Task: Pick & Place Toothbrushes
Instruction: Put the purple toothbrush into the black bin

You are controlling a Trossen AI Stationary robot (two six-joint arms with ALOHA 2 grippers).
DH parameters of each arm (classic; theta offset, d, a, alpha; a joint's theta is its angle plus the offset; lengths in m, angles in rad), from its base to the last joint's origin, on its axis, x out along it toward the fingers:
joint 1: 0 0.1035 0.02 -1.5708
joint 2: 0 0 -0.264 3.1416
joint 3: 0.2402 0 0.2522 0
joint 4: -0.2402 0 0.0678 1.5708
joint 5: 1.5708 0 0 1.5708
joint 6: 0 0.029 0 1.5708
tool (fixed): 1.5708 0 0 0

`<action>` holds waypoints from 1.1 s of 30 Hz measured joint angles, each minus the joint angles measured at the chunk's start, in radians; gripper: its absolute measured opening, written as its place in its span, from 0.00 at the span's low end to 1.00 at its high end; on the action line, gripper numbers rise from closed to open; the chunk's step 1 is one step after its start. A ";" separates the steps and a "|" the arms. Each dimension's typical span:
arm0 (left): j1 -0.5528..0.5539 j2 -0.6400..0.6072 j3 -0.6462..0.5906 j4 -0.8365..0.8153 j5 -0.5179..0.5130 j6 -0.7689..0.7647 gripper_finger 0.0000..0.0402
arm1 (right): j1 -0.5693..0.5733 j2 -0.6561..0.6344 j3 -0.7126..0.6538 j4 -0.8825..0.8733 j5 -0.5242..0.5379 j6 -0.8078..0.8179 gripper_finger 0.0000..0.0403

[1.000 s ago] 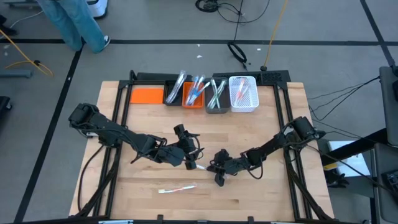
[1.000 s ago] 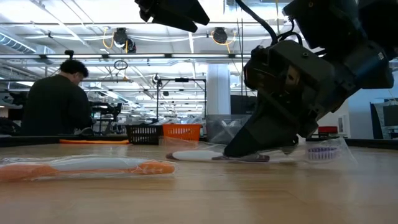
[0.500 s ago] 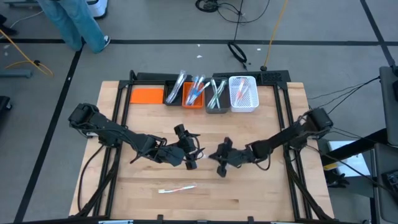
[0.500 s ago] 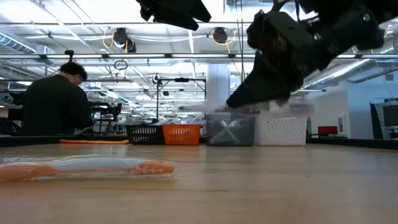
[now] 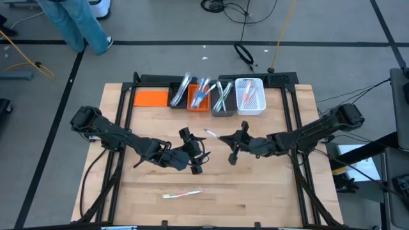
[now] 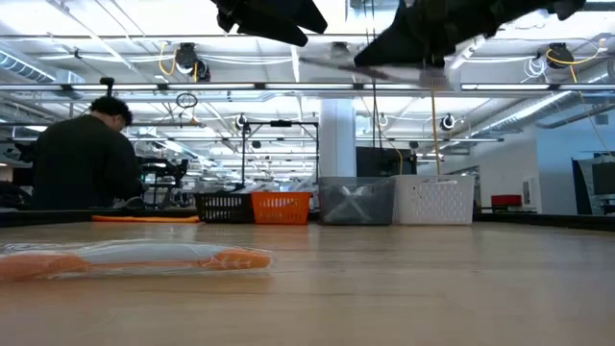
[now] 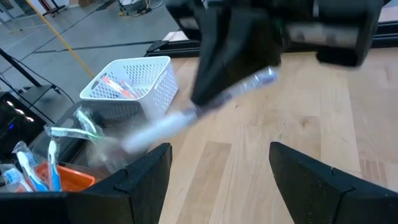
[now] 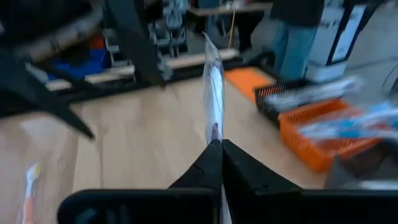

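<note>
My right gripper (image 5: 229, 140) is over the table's middle, raised well above the wood and shut on a clear-wrapped toothbrush (image 5: 211, 133) with a purple-bristled head (image 7: 267, 76). My left gripper (image 5: 197, 163) hovers just to its left, open and holding nothing. Another wrapped toothbrush (image 5: 182, 193), with orange accents, lies flat on the table near the front edge (image 6: 135, 258). More toothbrushes lie in the bins along the far edge. My right gripper pinches the wrapped toothbrush between its two fingers (image 8: 214, 134), about midway along it. The fingers lie across it and come nearly level from the table's right. The toothbrush is lifted clear of the table, sticking out on both sides of the fingers (image 7: 180, 118).
Along the far edge stand a black bin (image 5: 179, 97), an orange bin (image 5: 199, 99), a grey bin (image 5: 222, 102) and a white basket (image 5: 250, 97); a flat orange sheet (image 5: 150, 98) lies left of them. A person (image 6: 86, 159) stands beyond the table.
My right gripper has risen from the tabletop with the toothbrush and drawn toward the far and right side, rolling as it went. The toothbrush, which lay on the wood, now hangs clear of it, high above the table.
</note>
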 joint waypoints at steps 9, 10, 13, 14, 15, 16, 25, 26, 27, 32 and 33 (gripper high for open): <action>0.010 0.000 0.000 0.006 0.000 -0.035 0.68 | 0.000 -0.038 0.001 0.162 0.010 -0.140 0.00; 0.015 0.000 0.000 0.015 0.000 -0.044 0.68 | 0.000 -0.037 0.001 0.176 -0.009 -0.153 0.00; 0.025 0.000 0.000 0.059 -0.001 -0.045 0.68 | 0.000 -0.036 0.001 0.202 -0.071 -0.165 0.00; 0.027 0.000 0.000 0.075 -0.001 -0.039 0.68 | 0.000 -0.037 0.001 0.206 -0.084 -0.167 0.00; 0.029 0.000 0.000 0.090 0.000 -0.032 0.68 | 0.001 -0.037 0.001 0.207 -0.088 -0.167 0.00; 0.031 0.000 0.000 0.106 0.000 -0.021 0.68 | 0.003 -0.037 0.001 0.206 -0.088 -0.167 0.00; 0.034 0.000 0.000 0.298 -0.001 0.118 0.68 | 0.026 -0.036 0.001 0.211 -0.087 -0.200 0.00; 0.034 0.000 0.000 0.316 -0.001 0.134 0.68 | 0.027 -0.036 0.001 0.215 -0.087 -0.207 0.00; 0.034 0.000 0.000 0.330 -0.001 0.149 0.68 | 0.027 -0.036 0.001 0.217 -0.088 -0.209 0.00; 0.034 0.000 0.000 0.360 -0.001 0.165 0.68 | 0.027 -0.036 0.001 0.219 -0.087 -0.222 0.00; 0.034 0.000 0.000 0.362 -0.001 0.165 0.68 | 0.027 -0.036 0.001 0.223 -0.087 -0.228 0.00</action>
